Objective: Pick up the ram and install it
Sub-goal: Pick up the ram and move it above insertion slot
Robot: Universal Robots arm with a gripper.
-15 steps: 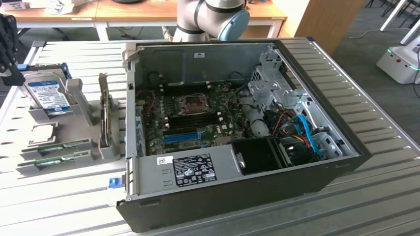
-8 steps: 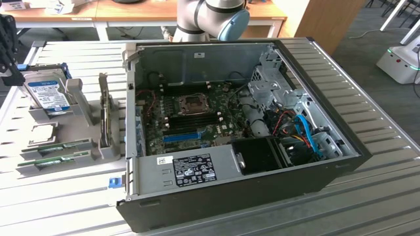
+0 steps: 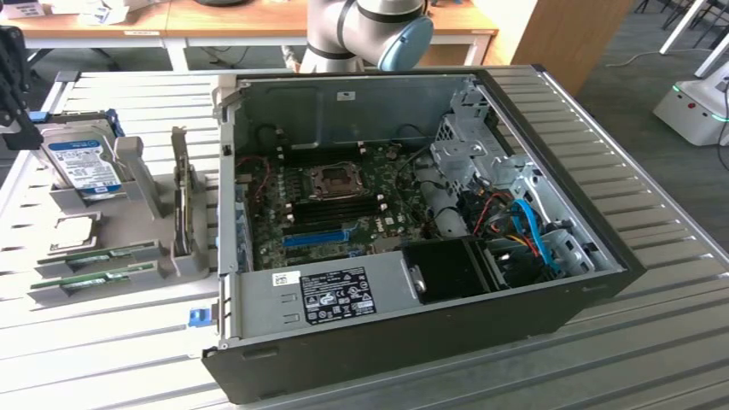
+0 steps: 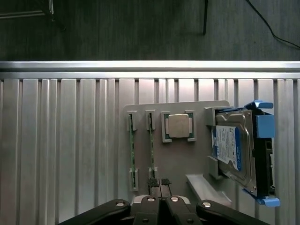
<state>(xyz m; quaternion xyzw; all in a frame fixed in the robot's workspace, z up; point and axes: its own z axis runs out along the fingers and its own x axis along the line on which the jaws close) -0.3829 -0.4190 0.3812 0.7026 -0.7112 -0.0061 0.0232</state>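
Two green ram sticks stand on edge side by side in a grey holder. In the exterior view the sticks sit at the holder's near end, to the left of the open PC case. My gripper hovers high over the holder, its fingertips pressed together with nothing between them, roughly in line with one end of the second stick. It appears as a dark shape at the exterior view's left edge. The motherboard lies inside the case.
The holder also carries a CPU chip, a hard drive in a blue bracket and an upright dark expansion card. A blue slot sits on the motherboard. Cables and a drive cage crowd the case's right side. The ribbed metal table surrounds everything.
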